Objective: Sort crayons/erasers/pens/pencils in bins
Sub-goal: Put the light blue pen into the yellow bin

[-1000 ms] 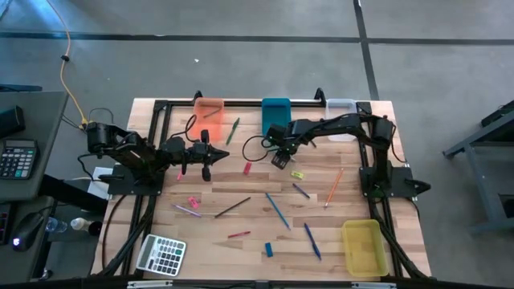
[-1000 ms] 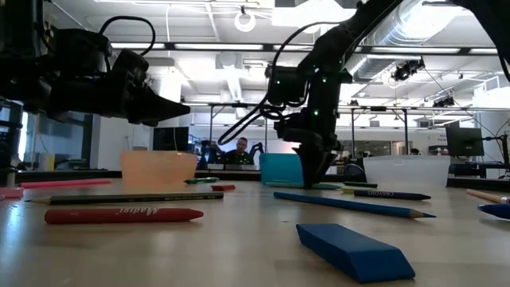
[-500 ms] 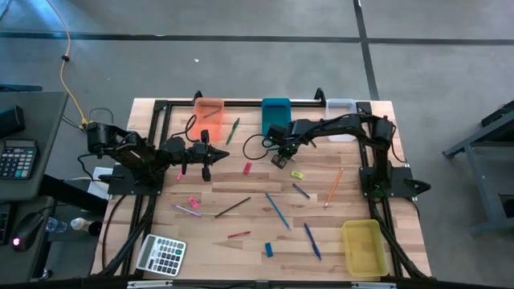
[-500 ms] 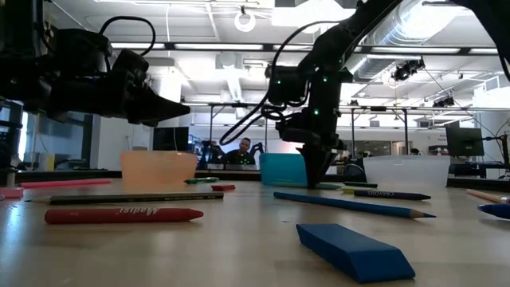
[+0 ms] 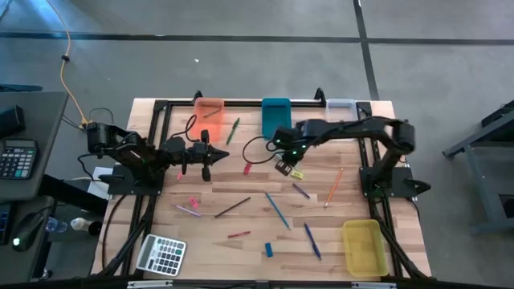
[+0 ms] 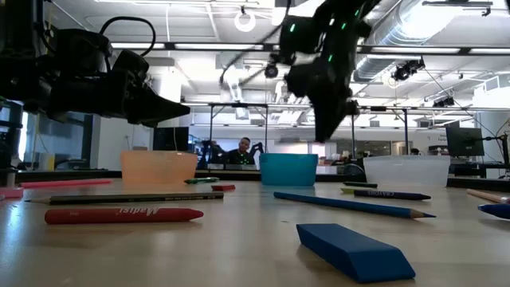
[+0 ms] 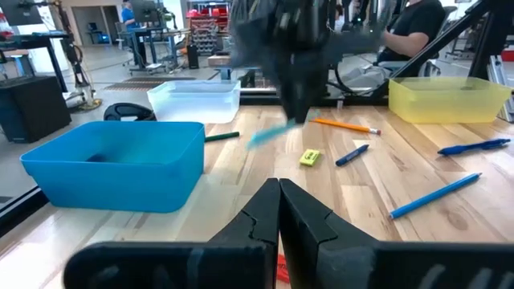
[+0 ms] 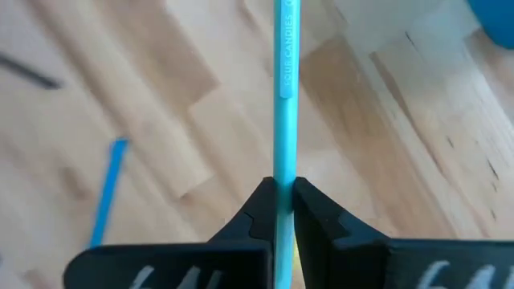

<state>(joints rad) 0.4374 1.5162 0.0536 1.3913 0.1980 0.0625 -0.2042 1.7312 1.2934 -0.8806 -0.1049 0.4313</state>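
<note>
Left gripper [image 5: 206, 163] hangs shut and idle over the table's left side, just in front of the orange bin [image 5: 209, 113], holding nothing. Right gripper [image 5: 283, 166] is lifted off the wood near the middle, just in front of the teal bin [image 5: 276, 114], jaws pinched on a teal pen [image 8: 285, 96] that sticks out crosswise on both sides of the fingers. Risk, as I judge it: the pinch is partway along the pen, so a free end could swing or slip during the carry and clip a bin rim, dropping outside.

Robotics lab or workshop: open hall behind the wooden table [image 5: 241, 201], exposed ceiling ducts [image 6: 414, 32], strip lights, workstations, seated person [image 6: 241, 151] beyond it.
</note>
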